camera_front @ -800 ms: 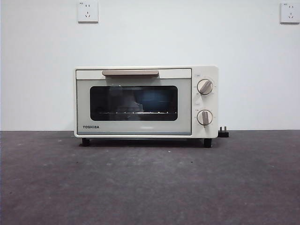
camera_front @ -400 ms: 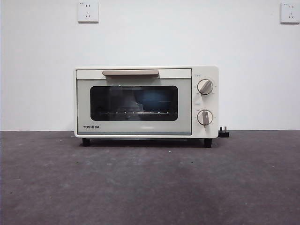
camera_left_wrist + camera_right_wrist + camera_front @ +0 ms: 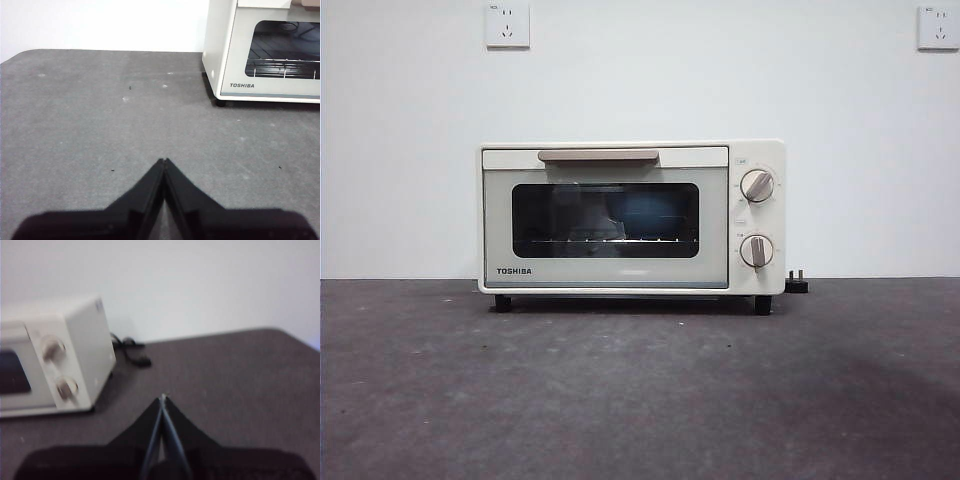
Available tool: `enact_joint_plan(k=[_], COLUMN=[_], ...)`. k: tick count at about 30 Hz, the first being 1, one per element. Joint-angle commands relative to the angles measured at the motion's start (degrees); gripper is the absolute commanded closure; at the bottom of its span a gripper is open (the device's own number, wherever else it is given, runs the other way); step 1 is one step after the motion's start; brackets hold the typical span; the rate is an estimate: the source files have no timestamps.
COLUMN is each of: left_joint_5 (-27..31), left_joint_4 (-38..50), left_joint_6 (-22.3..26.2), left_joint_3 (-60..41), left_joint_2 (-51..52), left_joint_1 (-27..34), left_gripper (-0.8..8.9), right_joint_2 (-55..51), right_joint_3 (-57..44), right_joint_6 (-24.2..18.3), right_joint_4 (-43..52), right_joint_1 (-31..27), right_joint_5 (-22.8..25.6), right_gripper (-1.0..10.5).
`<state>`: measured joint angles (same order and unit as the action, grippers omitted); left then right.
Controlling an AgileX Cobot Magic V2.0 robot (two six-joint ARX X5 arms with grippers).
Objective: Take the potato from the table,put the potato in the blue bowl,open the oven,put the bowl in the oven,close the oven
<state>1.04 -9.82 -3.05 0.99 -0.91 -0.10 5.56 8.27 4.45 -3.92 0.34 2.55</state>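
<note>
1. Front view: the cream-white Toshiba countertop oven stands at the far edge of the dark grey mottled table, its door shut under the beige bar handle, with two round knobs stacked on its right panel. A wide stretch of bare table lies in front of it and to both sides. Behind the dark glass window, on the wire rack, sits a bluish shape that may be the blue bowl; the tint makes it hard to tell, and no potato can be made out. A black plug peeks from behind the oven's right foot. No arm shows here.

2. Left wrist view: the left gripper hangs above open table, well apart from the oven's left front corner, its two black jaws pressed together with nothing between them. The table's rounded far corner meets the white wall. The oven is cut off by the frame.

3. Right wrist view: blurred. The right gripper is also closed and empty, over bare table, well clear of the oven's knob side. A black cable lies by the oven's rear corner.
</note>
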Motion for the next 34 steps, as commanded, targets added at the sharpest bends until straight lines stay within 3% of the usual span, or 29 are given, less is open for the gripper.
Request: enact_joint_plan(k=[1, 7, 15, 34], left_joint_5=[0.0, 0.0, 0.0, 0.0], left_joint_4=[0.4, 0.4, 0.4, 0.4], left_joint_6=[0.5, 0.5, 0.5, 0.5], left_joint_3=[-0.6, -0.6, -0.6, -0.6], left_joint_2=[0.0, 0.0, -0.4, -0.6], left_joint_1=[0.2, 0.2, 0.2, 0.2], left_gripper=[8.18, 8.18, 8.18, 8.17], right_joint_2=[-1.9, -5.1, -5.1, -5.0], right_joint_3=[-3.2, -7.5, -7.5, -7.5], right_joint_6=[-0.7, -0.8, -6.8, -5.6], right_joint_4=[0.9, -1.4, -6.5, -6.6], right_joint_1=[-0.1, -0.1, 0.0, 0.0], right_joint_5=[0.0, -1.0, -0.9, -1.0], right_gripper=[9.5, 9.5, 9.5, 9.5])
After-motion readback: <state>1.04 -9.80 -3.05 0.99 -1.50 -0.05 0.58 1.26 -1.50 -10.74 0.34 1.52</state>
